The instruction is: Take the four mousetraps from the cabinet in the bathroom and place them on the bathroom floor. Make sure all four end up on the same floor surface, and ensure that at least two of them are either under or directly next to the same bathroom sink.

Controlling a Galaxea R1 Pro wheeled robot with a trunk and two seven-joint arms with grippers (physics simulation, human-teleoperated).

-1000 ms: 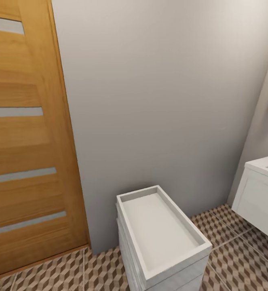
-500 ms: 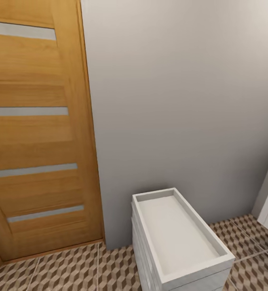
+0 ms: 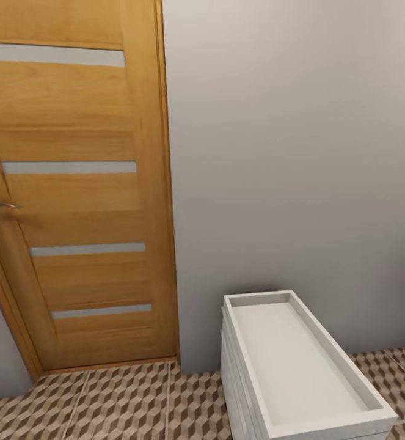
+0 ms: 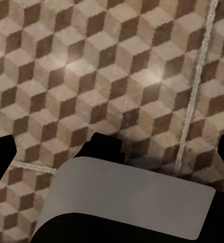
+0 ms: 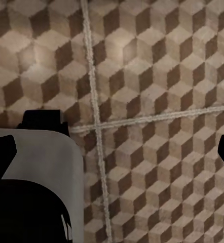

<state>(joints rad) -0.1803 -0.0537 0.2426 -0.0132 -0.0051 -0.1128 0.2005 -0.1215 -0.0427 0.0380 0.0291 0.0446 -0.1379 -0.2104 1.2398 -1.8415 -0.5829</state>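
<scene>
where grout crosses, bathroom floor shows brown-beige cube print | both claws: opening can't be told

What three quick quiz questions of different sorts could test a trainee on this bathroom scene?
1. True or false: the white tray-topped unit stands against the grey wall.
2. Which lies left of that unit in the head view: A) a bathtub, B) a wooden door, C) a toilet?
3. Fill in: both wrist views look down on the cube-patterned ____.

Key: 1 true; 2 B; 3 floor.
</scene>
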